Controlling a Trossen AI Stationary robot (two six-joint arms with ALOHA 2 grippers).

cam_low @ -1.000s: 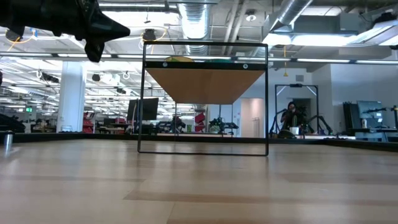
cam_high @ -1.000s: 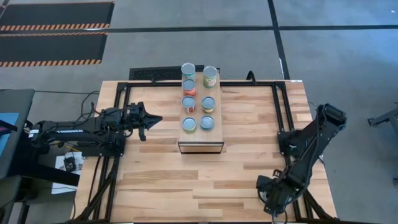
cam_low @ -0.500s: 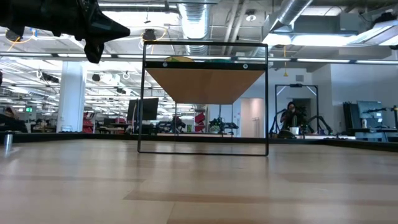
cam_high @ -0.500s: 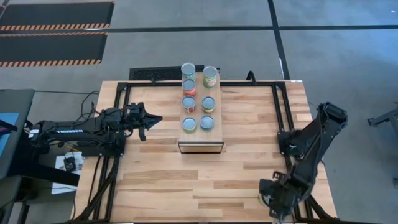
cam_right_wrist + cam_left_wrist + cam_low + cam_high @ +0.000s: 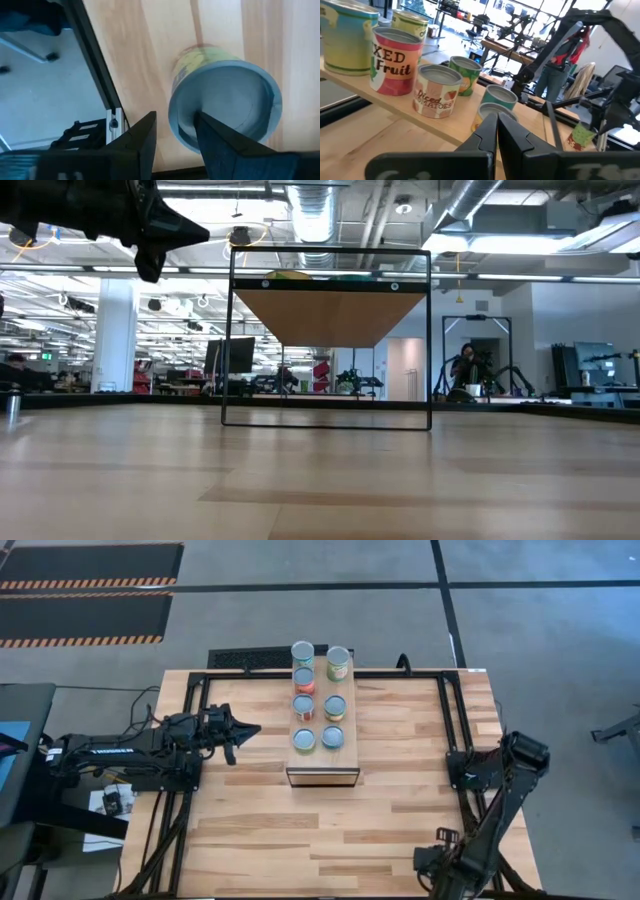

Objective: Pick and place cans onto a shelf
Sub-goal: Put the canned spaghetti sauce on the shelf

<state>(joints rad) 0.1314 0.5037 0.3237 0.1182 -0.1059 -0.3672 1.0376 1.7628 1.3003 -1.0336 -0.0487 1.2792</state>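
Several cans (image 5: 318,700) stand in two rows on the shelf (image 5: 322,762), a long light-wood box in the middle of the table. Left of the shelf and above the table, my left gripper (image 5: 252,730) hovers shut and empty, pointing at the cans (image 5: 436,90). My right gripper (image 5: 432,865) is at the table's near right corner, fingers pointing down. In the right wrist view it (image 5: 175,137) stands open over a can with a yellow-green label (image 5: 225,107) that stands upright on the tabletop. One finger is over the can's grey top, the other outside its rim.
Black frame rails (image 5: 445,720) run along the table's sides and far edge; one rail (image 5: 95,65) lies close beside the can at the table's edge. In the low view the shelf (image 5: 330,315) stands mid-table. A person (image 5: 468,370) is in the room behind.
My right arm has folded down, its elbow sinking toward the table's near edge, and its gripper has gone lower at the near right corner. My left arm and the cans on the shelf have kept still.
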